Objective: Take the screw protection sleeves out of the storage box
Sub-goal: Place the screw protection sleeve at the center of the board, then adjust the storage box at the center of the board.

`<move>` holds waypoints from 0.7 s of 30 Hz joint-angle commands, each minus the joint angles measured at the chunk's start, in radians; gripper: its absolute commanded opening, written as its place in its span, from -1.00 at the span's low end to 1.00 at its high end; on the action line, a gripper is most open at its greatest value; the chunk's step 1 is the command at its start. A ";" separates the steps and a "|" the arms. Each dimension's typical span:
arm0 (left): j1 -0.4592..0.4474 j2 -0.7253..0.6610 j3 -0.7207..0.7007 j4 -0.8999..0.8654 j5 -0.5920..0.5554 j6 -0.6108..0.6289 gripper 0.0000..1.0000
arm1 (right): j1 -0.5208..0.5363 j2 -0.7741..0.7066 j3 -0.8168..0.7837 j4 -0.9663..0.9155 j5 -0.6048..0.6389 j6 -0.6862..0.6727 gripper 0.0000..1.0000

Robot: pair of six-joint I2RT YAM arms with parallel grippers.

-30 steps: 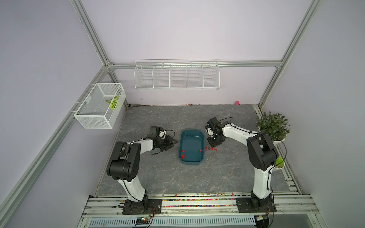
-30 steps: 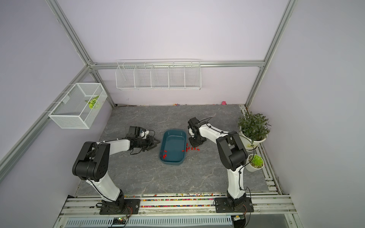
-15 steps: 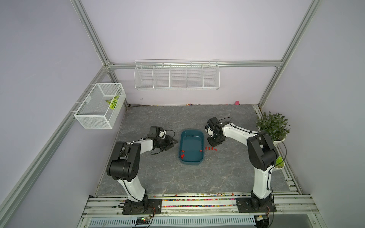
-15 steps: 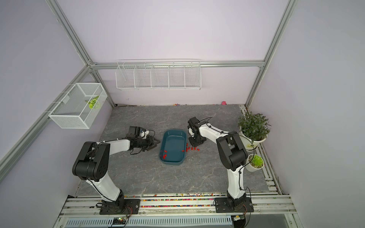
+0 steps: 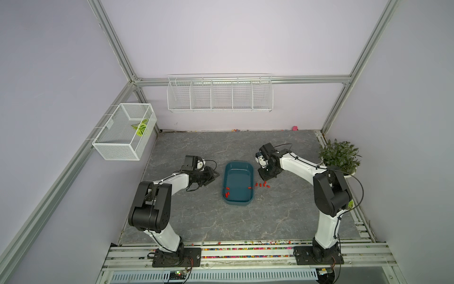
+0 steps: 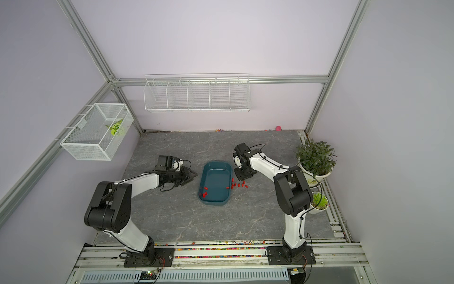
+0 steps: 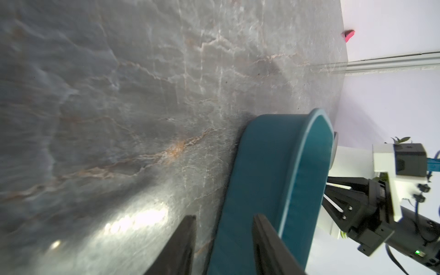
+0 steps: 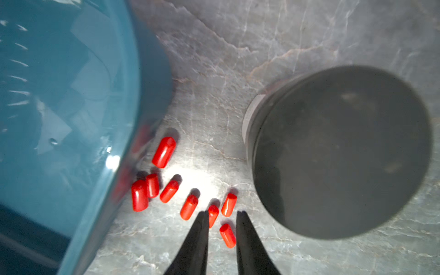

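— Grey stone-look table (image 5: 196, 216) first. Containers?
— Long wire rack (image 5: 219, 98) on the back wall, five compartments. Mesh basket (image 5: 118, 145) on the side rail: one green leaf (image 5: 140, 127). Teal box (image 5: 238, 175) mid-table, low walls, rounded corners: a few sleeves (image 5: 227, 194) at its near end. Black round canister (image 8: 340, 152) near the box.
— Pincers?
— Left gripper (image 7: 223, 217): fairly wide, empty, just beside the box wall. Right gripper (image 8: 221, 214): narrowly parted, one sleeve lying loose on the table between its tips.
— Sleeves, description?
— Tiny, bright red, short cylinders; eight on the table between box and canister.
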 commanded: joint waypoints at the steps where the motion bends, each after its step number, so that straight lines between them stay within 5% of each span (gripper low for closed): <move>1: -0.024 -0.039 0.082 -0.146 -0.125 0.082 -0.08 | 0.023 -0.022 -0.005 0.003 -0.014 0.018 -0.48; 10: -0.165 -0.075 0.289 -0.447 -0.398 0.179 -0.01 | 0.032 -0.014 -0.015 0.017 -0.019 0.017 -0.47; 21: -0.259 -0.014 0.347 -0.531 -0.468 0.183 -0.01 | 0.035 -0.065 -0.038 0.022 -0.015 0.019 -0.47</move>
